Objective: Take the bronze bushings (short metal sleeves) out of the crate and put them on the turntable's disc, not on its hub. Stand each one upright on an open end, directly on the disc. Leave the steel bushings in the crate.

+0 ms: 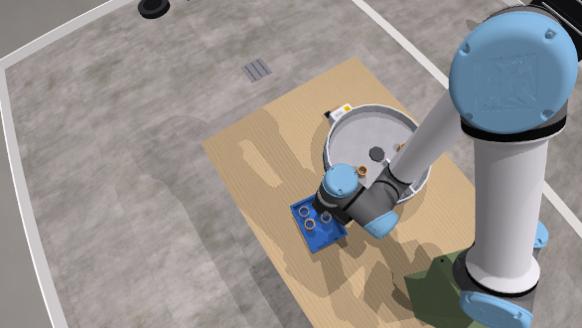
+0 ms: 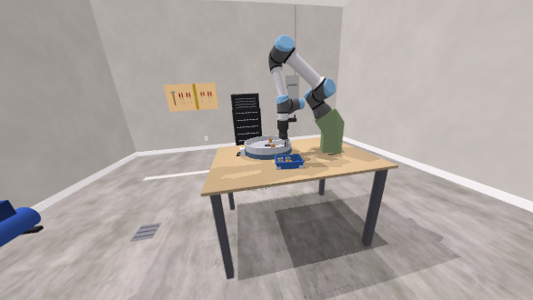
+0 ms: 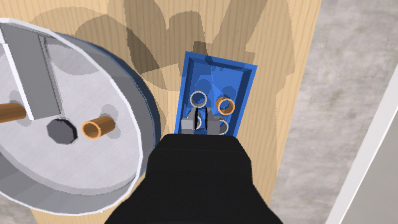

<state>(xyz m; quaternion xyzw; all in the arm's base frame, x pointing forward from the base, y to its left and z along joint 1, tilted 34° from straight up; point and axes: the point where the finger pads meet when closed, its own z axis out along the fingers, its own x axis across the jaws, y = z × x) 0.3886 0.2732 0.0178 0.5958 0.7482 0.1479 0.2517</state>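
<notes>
Blue crate (image 3: 240,80) seen directly below gripper (image 3: 204,121), fingers narrowly parted w/ nothing held, bronze bushing (image 3: 226,105) just right of fingertips, turntable disc (image 3: 95,165) w/ two bronze bushings at left.

crate walls (image 3: 182,95), bushings (image 3: 226,105) packed close

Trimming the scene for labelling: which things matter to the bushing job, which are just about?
Job: gripper, blue crate, bronze bushing inside, steel bushings, turntable disc, hub, two bronze bushings standing there.
About: tool board, black rack, floor vent.
</notes>
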